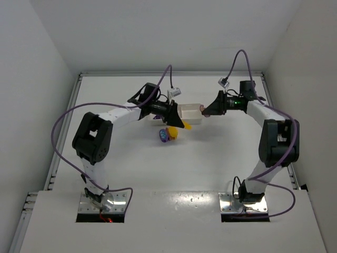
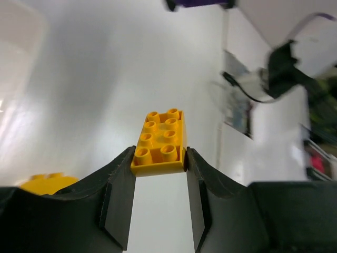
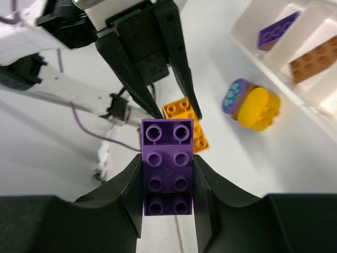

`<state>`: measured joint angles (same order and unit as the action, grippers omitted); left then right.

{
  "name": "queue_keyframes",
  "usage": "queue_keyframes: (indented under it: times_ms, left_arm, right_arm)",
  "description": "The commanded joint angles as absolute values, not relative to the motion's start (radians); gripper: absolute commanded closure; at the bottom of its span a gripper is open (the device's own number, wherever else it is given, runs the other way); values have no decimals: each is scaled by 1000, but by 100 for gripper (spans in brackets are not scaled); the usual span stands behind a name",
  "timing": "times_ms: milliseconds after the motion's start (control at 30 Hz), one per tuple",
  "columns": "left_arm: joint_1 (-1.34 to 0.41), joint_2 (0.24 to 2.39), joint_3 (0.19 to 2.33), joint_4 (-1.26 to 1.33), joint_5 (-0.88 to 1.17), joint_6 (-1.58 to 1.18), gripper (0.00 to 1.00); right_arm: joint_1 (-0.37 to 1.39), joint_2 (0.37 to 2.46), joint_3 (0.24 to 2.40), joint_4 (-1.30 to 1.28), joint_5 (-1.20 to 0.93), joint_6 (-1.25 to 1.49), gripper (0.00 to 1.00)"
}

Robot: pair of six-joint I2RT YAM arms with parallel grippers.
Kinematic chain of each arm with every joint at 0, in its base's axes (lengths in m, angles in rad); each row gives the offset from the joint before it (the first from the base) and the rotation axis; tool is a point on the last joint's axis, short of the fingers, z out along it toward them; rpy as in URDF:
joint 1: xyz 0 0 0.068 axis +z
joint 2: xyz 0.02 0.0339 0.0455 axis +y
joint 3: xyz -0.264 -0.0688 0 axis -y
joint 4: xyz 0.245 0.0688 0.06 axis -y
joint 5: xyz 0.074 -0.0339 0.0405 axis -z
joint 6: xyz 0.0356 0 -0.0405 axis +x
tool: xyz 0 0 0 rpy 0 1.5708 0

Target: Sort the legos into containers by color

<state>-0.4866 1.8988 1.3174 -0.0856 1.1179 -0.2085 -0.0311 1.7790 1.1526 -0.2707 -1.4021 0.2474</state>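
My left gripper [image 1: 182, 124] is shut on a yellow-orange brick [image 2: 160, 141], held by its near end above the table just in front of the white tray [image 1: 192, 112]. My right gripper [image 1: 206, 112] is shut on a purple brick [image 3: 167, 166] at the tray's right end, facing the left gripper [image 3: 142, 52]. In the right wrist view the tray [image 3: 284, 79] holds a purple brick [image 3: 278, 30] in one compartment and a brown-orange brick [image 3: 316, 58] in the one beside it. A rounded purple brick with a light blue spot [image 3: 235, 97] and a yellow brick [image 3: 259, 108] lie together on the table.
The loose pair [image 1: 167, 134] lies in front of the tray, under the left arm. A yellow piece [image 2: 45, 183] shows at the lower left of the left wrist view. White walls enclose the table on three sides.
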Motion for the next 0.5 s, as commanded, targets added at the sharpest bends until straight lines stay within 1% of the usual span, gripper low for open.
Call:
queue_keyframes:
  times_ms: [0,33,167,300,467]
  left_arm:
    - [-514,1807,1377,-95,798,-173,91]
    - [-514,1807,1400,-130,658,-173,93]
    - [-554,1879,1494,-166,484,-173,93]
    - [-578,1966,1623,-198,414,-173,93]
    - [-612,2129,1785,-284,333,-153,93]
  right_arm:
    - [-70,1678,1158,-256,-1313,210,100]
    - [-80,1666,1149,-256,-1292,210,100]
    - [-112,1606,1102,-206,-1182,270,100]
    - [-149,1574,1066,-152,-1149,307,100]
    - [-169,1574,1066,-152,-1149,307,100]
